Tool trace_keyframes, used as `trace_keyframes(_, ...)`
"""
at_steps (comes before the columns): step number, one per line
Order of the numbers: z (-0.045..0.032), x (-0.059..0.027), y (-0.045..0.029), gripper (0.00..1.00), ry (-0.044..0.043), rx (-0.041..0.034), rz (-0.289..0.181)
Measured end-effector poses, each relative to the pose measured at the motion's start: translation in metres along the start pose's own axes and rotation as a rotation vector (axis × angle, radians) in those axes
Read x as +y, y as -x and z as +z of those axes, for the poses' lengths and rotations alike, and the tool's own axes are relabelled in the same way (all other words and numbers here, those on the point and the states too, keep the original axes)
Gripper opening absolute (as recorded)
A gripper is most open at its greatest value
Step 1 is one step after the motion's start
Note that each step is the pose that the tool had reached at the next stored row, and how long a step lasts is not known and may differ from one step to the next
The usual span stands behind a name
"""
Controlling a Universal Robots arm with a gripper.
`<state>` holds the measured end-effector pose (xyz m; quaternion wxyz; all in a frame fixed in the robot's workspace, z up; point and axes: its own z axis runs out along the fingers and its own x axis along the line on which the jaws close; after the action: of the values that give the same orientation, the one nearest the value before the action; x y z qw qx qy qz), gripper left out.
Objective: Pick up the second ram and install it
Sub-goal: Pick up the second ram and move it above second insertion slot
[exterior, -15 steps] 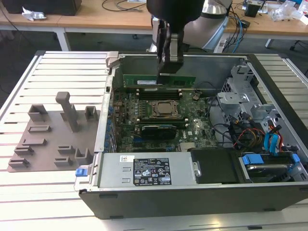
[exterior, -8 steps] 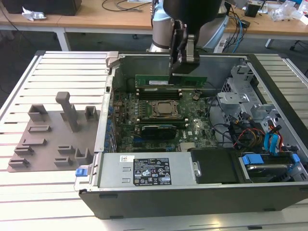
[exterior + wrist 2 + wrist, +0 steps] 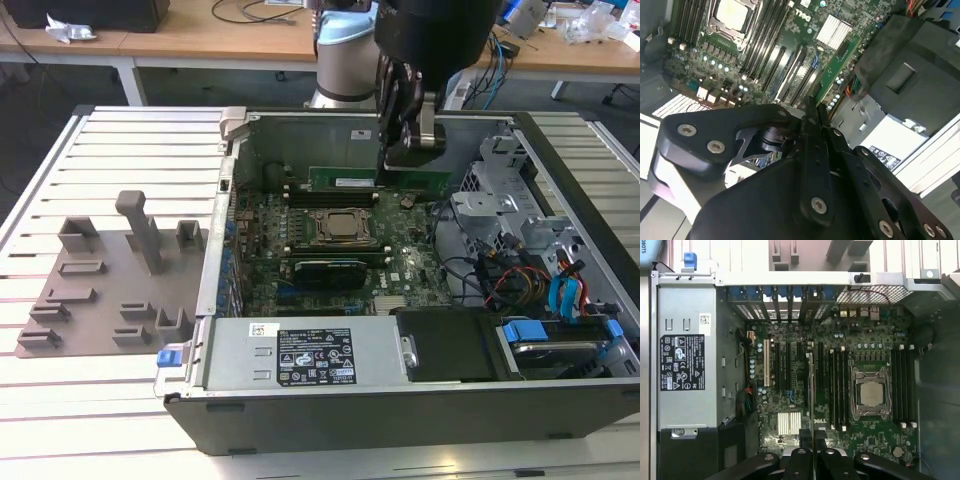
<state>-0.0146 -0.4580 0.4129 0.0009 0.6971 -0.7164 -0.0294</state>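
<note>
Carrying step: the claw is clamped on the ram stick, edge-down above the motherboard; seating it likely needs exact slot alignment.

My gripper crowds the foreground, its black linkage arms and silver screws spreading wide. The fingers stand pressed together with just a thin dark seam between them. Whether the second ram sits in that seam I cannot tell from here. Beyond the fingertips lies the green motherboard, seen at a tilt. Its CPU socket is flanked by long black memory slots, and more black slots run nearer my fingertips. A silver finned heatsink sits beside a black cover, with the labelled power supply just past it.
</note>
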Motion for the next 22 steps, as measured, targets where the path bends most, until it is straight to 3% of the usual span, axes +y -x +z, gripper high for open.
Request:
trace_keyframes(2,0.0096,-0.0011,0.0008,0.13,0.0024,-0.0002,0.004)
trace_keyframes(5,0.0165,-0.0013,0.0044,0.13,0.0039,-0.0001,0.005)
trace_keyframes(10,0.0231,-0.0012,0.0172,0.13,0.0041,-0.0002,0.005)
trace_keyframes(16,0.0315,-0.0012,0.035,0.13,0.0043,-0.0002,0.005)
trace_keyframes(18,0.0371,-0.0014,0.0426,0.13,0.0047,-0.0001,0.005)
trace_keyframes(19,0.0426,-0.0016,0.0503,0.13,0.0051,0.0,0.005)
trace_keyframes(22,0.0494,-0.002,0.0582,0.13,0.0058,0.0,0.005)
